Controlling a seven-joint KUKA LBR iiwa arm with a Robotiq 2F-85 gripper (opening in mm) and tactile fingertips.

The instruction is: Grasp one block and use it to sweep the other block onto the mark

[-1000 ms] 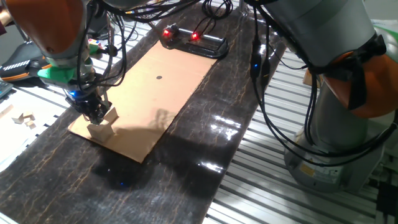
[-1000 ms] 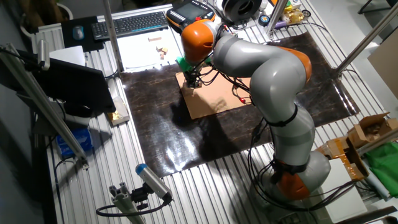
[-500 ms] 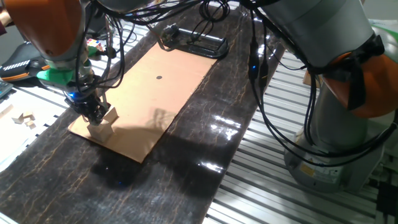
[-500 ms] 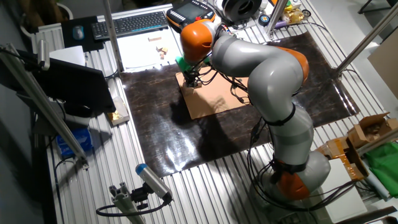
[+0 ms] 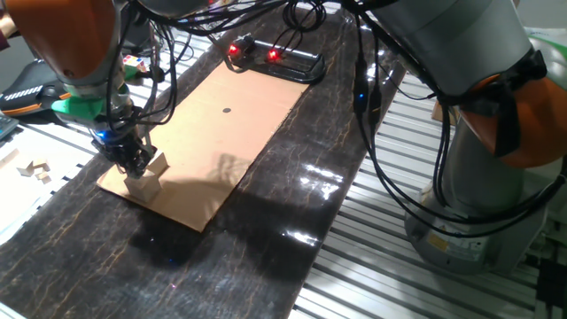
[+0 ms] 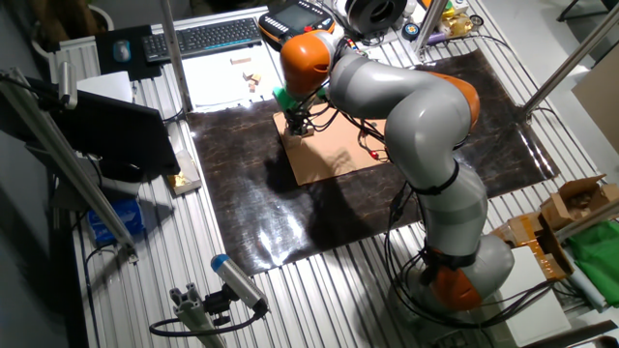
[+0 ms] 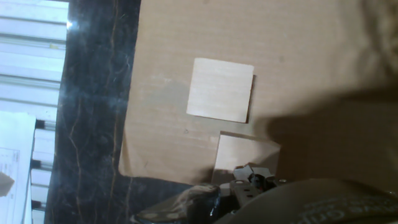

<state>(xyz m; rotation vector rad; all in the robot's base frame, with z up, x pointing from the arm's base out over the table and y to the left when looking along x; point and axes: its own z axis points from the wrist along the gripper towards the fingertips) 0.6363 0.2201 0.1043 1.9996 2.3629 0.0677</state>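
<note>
Claw: the claw [image 5: 135, 162] is low at the near corner of the cardboard sheet [image 5: 230, 142], right on top of the two blocks; in the other fixed view the claw [image 6: 299, 127] sits at the sheet's corner by the keyboard side. Whether its jaws are spread or shut, with wood between them or not, I cannot tell: the fingertips are dark and blurred in every view.

Blocks: two pale wooden blocks lie together under the claw. In the hand view the larger-looking square block [image 7: 221, 90] lies just ahead of the claw, flat on the cardboard; the second block [image 7: 239, 154] sits directly at the claw tip, its corner nearly touching the first. In the fixed view one block [image 5: 144, 185] shows just below the claw.

Mark: the small black dot [image 5: 227, 112] is well away from the claw, out toward the middle of the sheet, with bare cardboard between it and the blocks.

Surroundings: the sheet lies on a dark mat over the slatted table [image 5: 372, 257]; a black frame with red lights [image 5: 276, 62] stands at the far end beyond the mark.

Done, by my judgement: the claw has reached the blocks; whether a block is held yet, I cannot tell.

Left: a firm hold on one block, if there is none yet, then the whole sweep, since neither block is near the mark.
</note>
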